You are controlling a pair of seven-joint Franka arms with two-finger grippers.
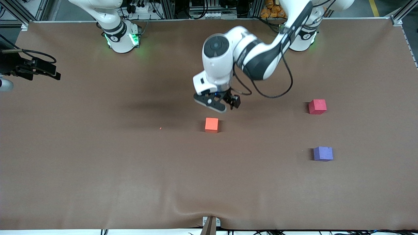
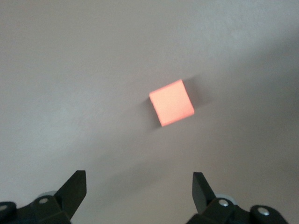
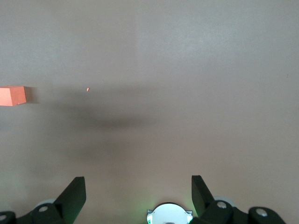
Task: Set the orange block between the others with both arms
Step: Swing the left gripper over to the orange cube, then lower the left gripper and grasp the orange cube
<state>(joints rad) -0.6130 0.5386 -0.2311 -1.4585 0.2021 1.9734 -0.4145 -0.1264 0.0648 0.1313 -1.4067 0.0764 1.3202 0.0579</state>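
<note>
The orange block sits alone near the middle of the brown table; it also shows in the left wrist view and at the edge of the right wrist view. The others stand toward the left arm's end: a pinkish-red cube and, nearer the front camera, a purple-blue cube. My left gripper hovers open well above the table near the orange block, holding nothing. My right gripper hangs open and high over the right arm's end, with nothing in it.
A tiny orange speck lies on the table toward the right arm's end from the orange block. The right arm's green-lit base and the left arm's base stand along the edge farthest from the front camera. A bracket sits at the near edge.
</note>
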